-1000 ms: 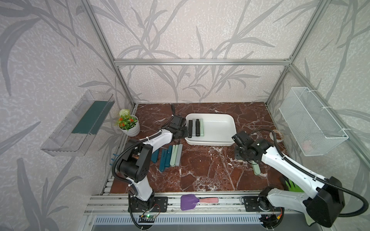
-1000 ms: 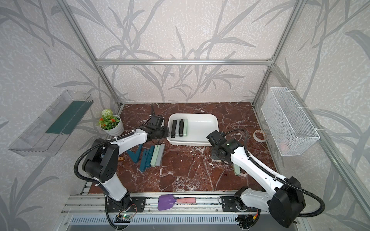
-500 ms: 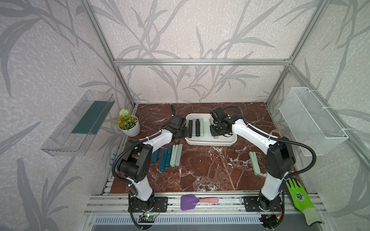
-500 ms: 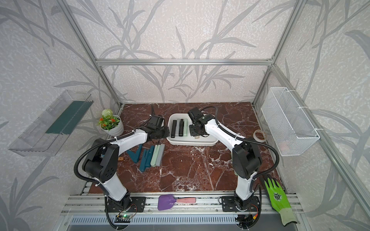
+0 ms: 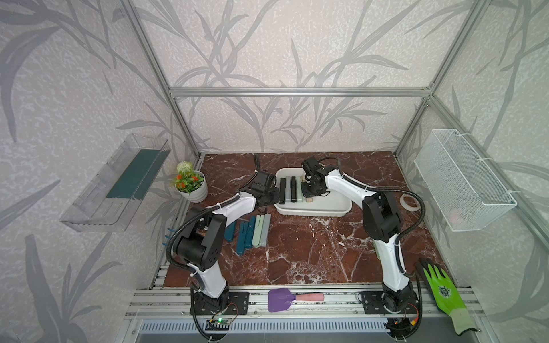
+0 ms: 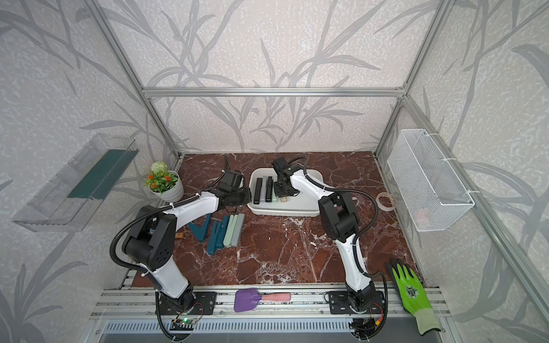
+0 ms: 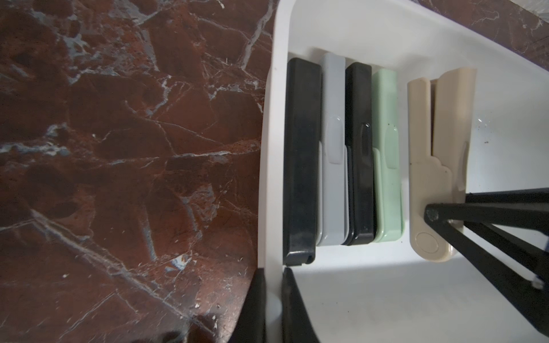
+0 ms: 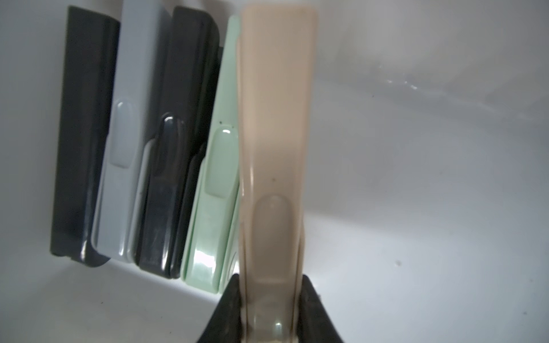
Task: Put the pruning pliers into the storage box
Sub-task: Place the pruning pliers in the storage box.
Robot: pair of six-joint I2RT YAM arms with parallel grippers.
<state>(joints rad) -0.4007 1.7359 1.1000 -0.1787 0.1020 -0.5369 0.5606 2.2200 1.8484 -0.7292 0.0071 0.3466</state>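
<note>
Beige pliers (image 8: pixel 276 148) in right gripper (image 8: pixel 271 297), inside box (image 5: pixel 332 199)

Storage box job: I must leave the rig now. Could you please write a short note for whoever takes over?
Left gripper: shut on the storage box rim.
Right gripper: shut on the beige pliers, inside the box beside the row, not yet released.
Done: row of four pliers (black, grey, black, pale green) lies in the box.
To do: release the beige one, then bring in the loose pliers (dark teal, pale green, grey) lying on the table near the left arm.
</note>
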